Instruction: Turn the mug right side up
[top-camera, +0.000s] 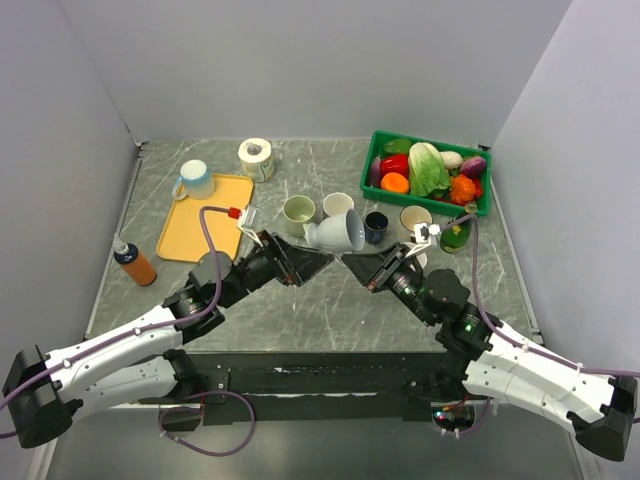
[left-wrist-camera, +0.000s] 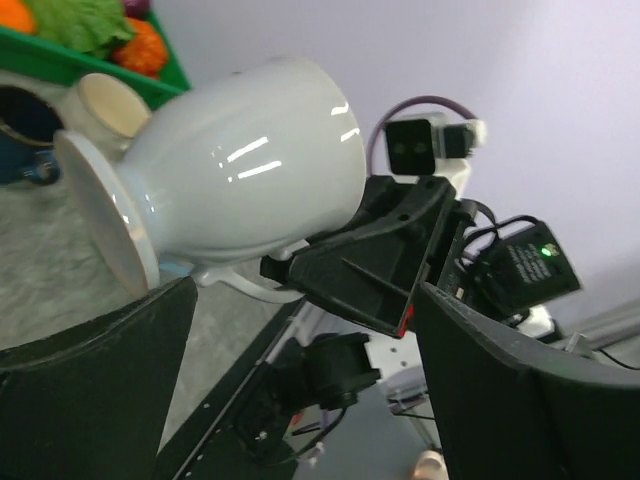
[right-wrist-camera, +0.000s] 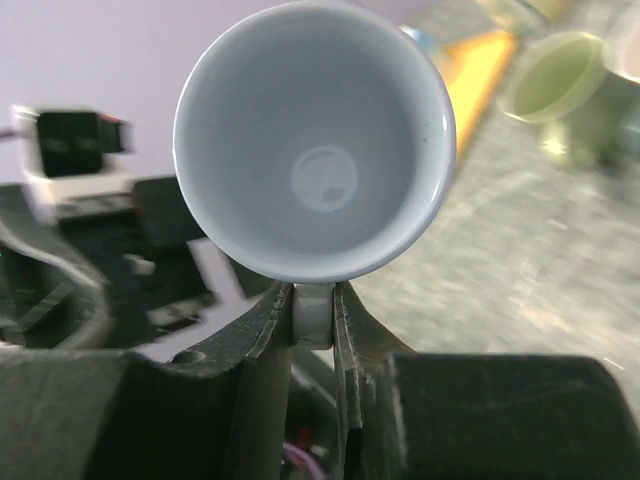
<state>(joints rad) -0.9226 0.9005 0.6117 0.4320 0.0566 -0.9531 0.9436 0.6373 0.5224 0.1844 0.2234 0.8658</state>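
Observation:
A white mug hangs tilted in the air over the middle of the table, between my two grippers. My right gripper is shut on its handle, and the right wrist view looks straight into the mug's mouth. The same gripper reaches up from the lower right in the top view. My left gripper stands wide open just below and beside the mug, touching nothing. Its fingers point at the mug from the lower left.
Behind the mug stand a green mug, a white mug, a dark blue mug and a cream mug. A green crate of vegetables sits back right. An orange tray, a paper roll and an orange bottle are at the left.

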